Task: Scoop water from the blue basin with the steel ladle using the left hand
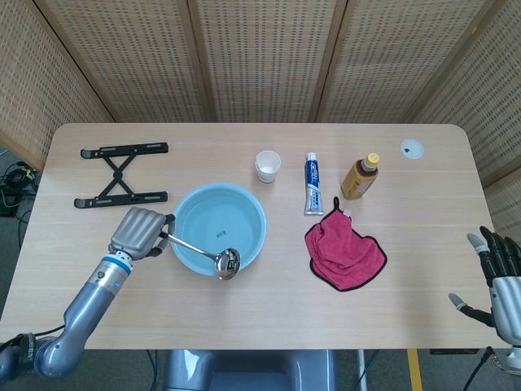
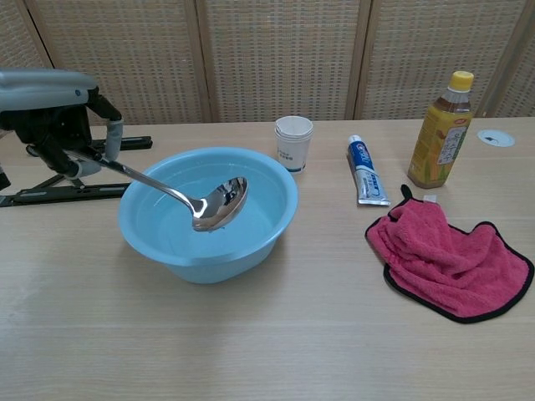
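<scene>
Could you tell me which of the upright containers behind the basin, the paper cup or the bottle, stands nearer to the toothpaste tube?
Neither clearly: the toothpaste tube lies roughly midway between the paper cup and the yellow-capped bottle.

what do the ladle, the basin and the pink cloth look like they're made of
The ladle looks like polished steel: its bowl mirrors its surroundings. The basin seems to be smooth, glossy light-blue plastic, with an even colour and a soft sheen on the wall. The pink cloth appears to be fuzzy, matte microfibre or terry with a dark stitched edge.
</scene>
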### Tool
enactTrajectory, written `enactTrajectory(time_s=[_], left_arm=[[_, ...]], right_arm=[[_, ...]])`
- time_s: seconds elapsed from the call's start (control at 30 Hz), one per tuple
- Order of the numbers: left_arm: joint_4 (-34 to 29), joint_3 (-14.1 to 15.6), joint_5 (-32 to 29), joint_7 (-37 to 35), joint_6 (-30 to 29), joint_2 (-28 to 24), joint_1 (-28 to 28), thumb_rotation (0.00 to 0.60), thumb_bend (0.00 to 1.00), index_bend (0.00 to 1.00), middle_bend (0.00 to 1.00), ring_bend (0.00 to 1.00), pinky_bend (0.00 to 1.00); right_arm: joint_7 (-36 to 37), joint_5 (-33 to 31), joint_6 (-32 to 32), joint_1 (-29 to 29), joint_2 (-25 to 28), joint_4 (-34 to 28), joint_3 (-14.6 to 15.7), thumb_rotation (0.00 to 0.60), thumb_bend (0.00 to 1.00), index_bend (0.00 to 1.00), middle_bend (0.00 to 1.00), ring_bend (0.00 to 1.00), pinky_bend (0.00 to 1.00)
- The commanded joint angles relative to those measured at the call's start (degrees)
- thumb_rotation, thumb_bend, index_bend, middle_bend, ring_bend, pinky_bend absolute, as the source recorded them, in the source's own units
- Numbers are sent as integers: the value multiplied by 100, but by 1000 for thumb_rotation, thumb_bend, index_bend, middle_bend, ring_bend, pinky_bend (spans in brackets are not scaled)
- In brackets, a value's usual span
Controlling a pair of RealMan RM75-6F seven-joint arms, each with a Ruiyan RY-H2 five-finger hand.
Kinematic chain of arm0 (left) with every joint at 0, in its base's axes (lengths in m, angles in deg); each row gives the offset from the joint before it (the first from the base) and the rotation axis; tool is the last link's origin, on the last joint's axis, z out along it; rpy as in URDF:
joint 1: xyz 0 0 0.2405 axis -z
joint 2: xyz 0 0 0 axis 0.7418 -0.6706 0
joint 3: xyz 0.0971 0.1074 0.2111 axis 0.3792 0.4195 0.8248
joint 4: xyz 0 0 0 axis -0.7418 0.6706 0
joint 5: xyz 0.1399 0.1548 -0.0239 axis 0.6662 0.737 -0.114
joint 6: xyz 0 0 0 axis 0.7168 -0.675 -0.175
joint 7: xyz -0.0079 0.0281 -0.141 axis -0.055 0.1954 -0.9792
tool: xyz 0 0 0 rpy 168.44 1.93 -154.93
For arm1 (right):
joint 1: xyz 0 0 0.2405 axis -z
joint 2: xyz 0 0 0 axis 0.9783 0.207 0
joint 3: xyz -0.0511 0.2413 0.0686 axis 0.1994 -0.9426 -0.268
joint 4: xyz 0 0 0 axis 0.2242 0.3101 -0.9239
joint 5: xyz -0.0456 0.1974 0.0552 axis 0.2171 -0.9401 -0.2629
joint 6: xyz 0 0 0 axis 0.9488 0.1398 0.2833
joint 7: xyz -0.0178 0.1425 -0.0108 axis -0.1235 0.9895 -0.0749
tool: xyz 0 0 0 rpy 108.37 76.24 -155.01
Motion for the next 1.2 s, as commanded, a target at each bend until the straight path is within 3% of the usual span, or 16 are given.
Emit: enactTrajectory(time_s=[0.03,0.2,0.57,1.2], left_arm=[[447,-231,-1062,499,248,116,801,600,693,803,912,872,934],[1153,-72,-1681,698,307,511,1275,600,693,803,912,872,934],[2228,339,-2194,926,429,1108,1796,600,694,807,912,872,934],[3121,649,-2891,2025,45,2053,2545,600,726,807,912,872,934]], right_arm=[[-11,-92,60,-30,-13,17,-40,600,0,0,0,0,0],[2,-244,138,-60,-22,53,-92,600,0,0,0,0,0],[30,-439,248,-103,-24,90,-162,600,0,0,0,0,0],[257,-644,277,-96,31,156,-253,600,0,0,0,0,0]])
